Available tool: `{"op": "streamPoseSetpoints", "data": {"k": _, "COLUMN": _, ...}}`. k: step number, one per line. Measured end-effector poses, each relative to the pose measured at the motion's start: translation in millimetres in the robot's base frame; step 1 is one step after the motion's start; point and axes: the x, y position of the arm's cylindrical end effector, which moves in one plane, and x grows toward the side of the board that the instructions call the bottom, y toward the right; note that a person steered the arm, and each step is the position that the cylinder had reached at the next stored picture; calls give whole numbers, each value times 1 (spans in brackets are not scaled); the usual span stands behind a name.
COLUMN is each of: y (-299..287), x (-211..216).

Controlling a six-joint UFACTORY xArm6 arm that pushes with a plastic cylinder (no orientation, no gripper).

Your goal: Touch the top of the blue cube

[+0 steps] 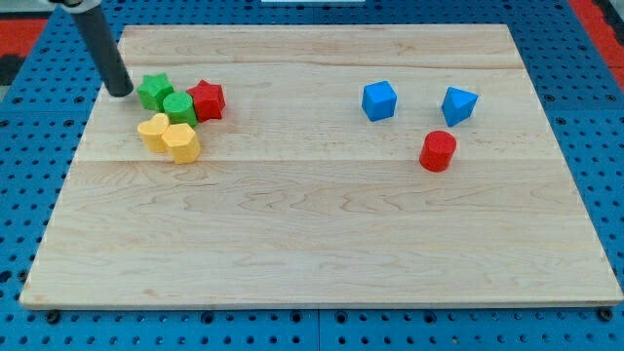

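The blue cube (379, 100) sits on the wooden board (322, 234) right of centre, near the view's top. A second blue block (458, 104), more wedge-like, lies just to its right. My tip (120, 91) is at the view's upper left, far to the left of the blue cube, just left of a green star-shaped block (154, 92).
A cluster at the upper left holds the green star, a green cylinder (179, 107), a red star (207, 99), a yellow heart (154, 132) and a yellow hexagonal block (182, 143). A red cylinder (438, 151) stands below the two blue blocks.
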Motion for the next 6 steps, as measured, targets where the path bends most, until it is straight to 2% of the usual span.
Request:
{"op": "streamPoseSetpoints", "data": {"k": 2, "y": 132, "x": -10}}
{"op": "streamPoseSetpoints", "data": {"k": 3, "y": 161, "x": -12}}
{"op": "streamPoseSetpoints", "data": {"k": 4, "y": 191, "x": 5}}
{"op": "streamPoseSetpoints", "data": {"k": 5, "y": 319, "x": 5}}
{"op": "streamPoseSetpoints", "data": {"k": 6, "y": 309, "x": -16}}
